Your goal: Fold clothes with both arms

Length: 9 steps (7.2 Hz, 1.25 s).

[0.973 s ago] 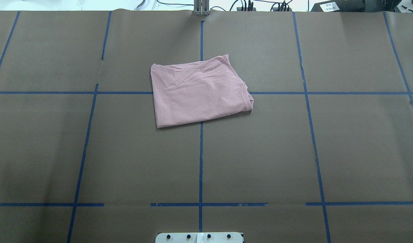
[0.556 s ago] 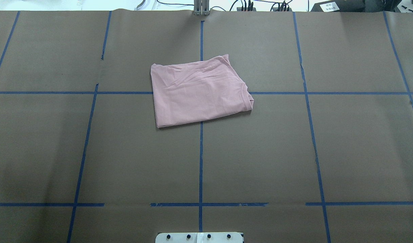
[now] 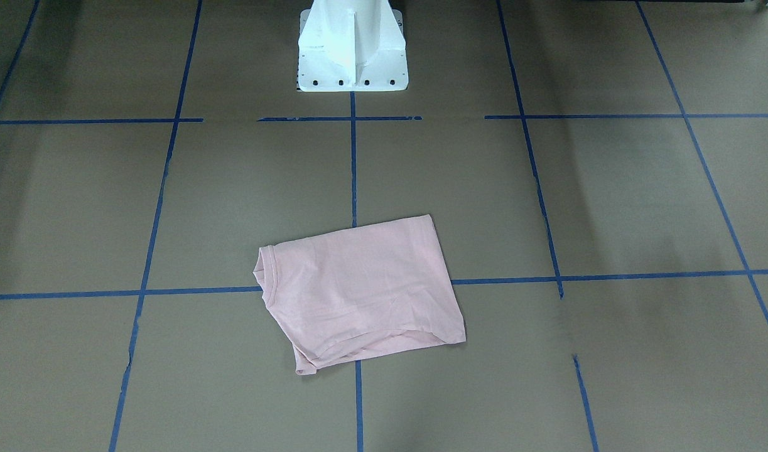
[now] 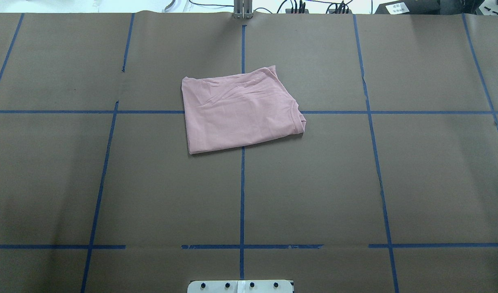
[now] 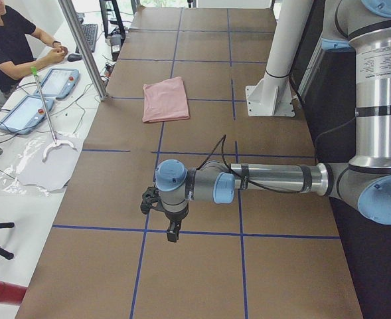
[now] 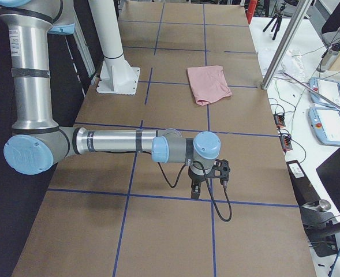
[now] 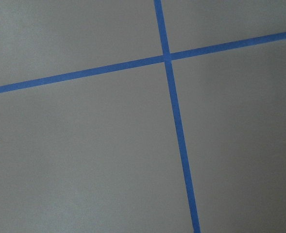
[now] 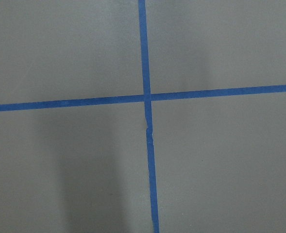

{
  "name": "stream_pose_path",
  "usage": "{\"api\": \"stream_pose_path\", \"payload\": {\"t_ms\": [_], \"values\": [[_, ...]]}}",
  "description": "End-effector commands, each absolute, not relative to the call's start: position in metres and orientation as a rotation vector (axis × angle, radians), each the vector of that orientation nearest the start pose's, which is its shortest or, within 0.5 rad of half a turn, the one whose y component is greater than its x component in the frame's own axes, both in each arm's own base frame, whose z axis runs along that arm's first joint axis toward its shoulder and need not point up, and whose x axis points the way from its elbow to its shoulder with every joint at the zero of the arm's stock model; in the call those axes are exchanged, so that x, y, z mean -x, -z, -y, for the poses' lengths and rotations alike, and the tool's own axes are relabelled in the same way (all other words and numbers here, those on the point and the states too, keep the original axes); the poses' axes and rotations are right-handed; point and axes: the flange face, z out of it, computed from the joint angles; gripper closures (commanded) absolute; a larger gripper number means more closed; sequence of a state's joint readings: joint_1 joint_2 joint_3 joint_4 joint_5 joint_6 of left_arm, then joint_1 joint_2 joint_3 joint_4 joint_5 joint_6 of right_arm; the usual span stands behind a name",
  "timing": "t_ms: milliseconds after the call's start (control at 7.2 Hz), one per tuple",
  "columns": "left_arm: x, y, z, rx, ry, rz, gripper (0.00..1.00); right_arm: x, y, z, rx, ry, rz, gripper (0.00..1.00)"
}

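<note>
The pale pink T-shirt [image 4: 240, 110] lies folded into a rough rectangle, plain side up, at the far middle of the table; no print shows. It also shows in the front view [image 3: 362, 289] and both side views [image 5: 166, 98] [image 6: 209, 82]. Neither arm is near it. My left gripper [image 5: 172, 232] hangs over the table's left end, pointing down. My right gripper [image 6: 195, 193] hangs over the right end. Both show only in side views, so I cannot tell whether they are open or shut. Both wrist views show only brown table and blue tape.
The white pedestal base [image 3: 351, 44] stands at the robot's side of the table. Blue tape lines [image 4: 242, 195] grid the brown cover. An operator [image 5: 9, 40], tablets [image 5: 56, 83] and a metal post [image 5: 82, 46] are beyond the far edge.
</note>
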<state>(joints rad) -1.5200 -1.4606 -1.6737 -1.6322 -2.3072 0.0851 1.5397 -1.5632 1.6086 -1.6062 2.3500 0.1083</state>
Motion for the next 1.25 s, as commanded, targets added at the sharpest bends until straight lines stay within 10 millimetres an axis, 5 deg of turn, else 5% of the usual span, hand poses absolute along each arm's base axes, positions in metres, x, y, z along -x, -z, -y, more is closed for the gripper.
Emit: {"api": "stream_pose_path", "payload": {"t_ms": [0,1112], "values": [[0.040,-0.653,0.453,-0.002,0.002,-0.780,0.00,-0.047,-0.639,0.497,0.045,-0.070,0.778,0.00],[0.043,-0.634,0.454,-0.025,0.050,-0.809,0.00,-0.047,-0.638,0.497,0.043,-0.067,0.778,0.00]]}}
